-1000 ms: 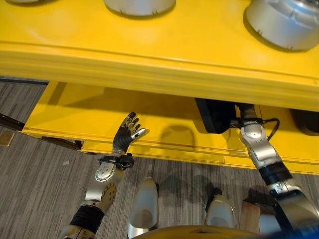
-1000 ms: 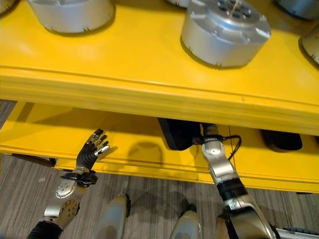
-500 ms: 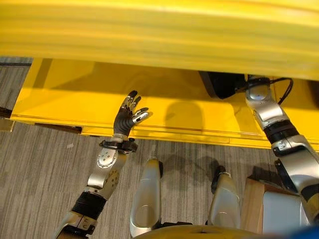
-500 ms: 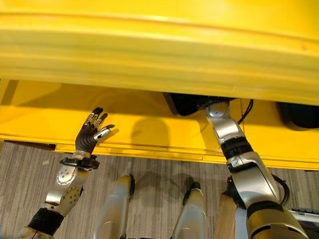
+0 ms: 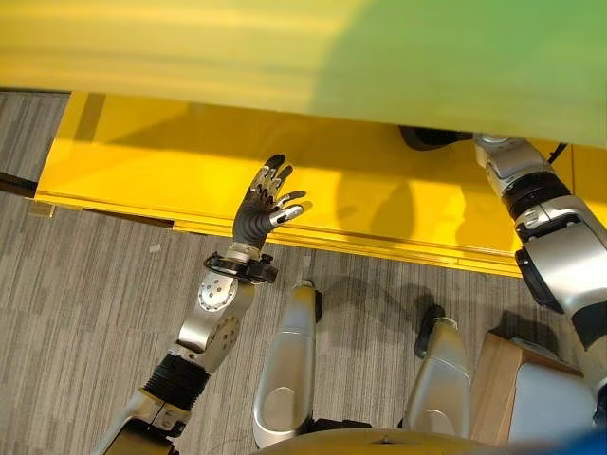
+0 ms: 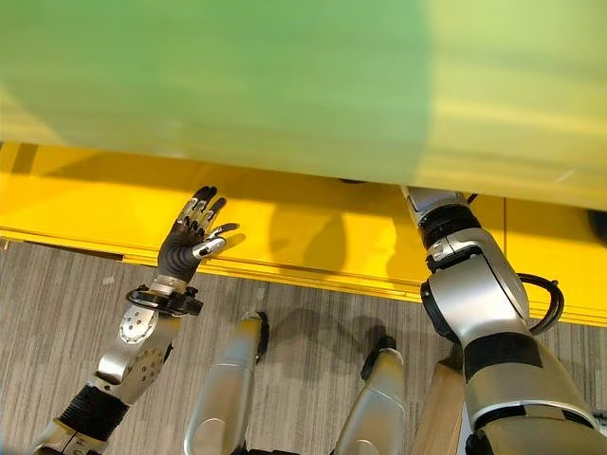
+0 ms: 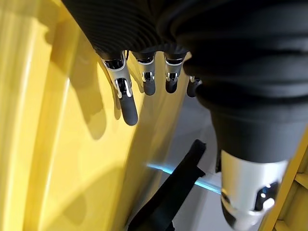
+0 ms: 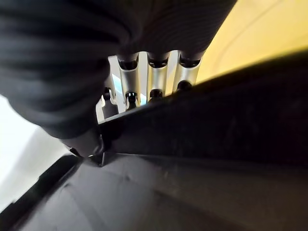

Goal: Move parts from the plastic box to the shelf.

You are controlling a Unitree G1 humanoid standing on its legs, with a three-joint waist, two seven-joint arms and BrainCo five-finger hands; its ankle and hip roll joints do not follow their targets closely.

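A black plastic box (image 5: 432, 138) stands on the yellow lower shelf (image 5: 142, 161), mostly hidden under the upper shelf board (image 5: 190, 47). My right arm (image 5: 517, 180) reaches under that board to the box. In the right wrist view my right hand (image 8: 154, 72) lies against the box's dark wall (image 8: 202, 139), and its far end is hidden behind that wall. My left hand (image 5: 266, 204) is open, fingers (image 7: 127, 96) straight and spread, held above the lower shelf's front lip with nothing in it.
The upper shelf's front edge overhangs across the whole top of the eye views. Grey carpet floor (image 5: 76, 313) lies in front of the shelf. A light brown box (image 5: 493, 379) stands on the floor at the lower right.
The camera has moved: the upper shelf's top and the round silver parts on it have passed out of sight. My left hand is a little further over the lower shelf's lip. The right arm stays at the box.
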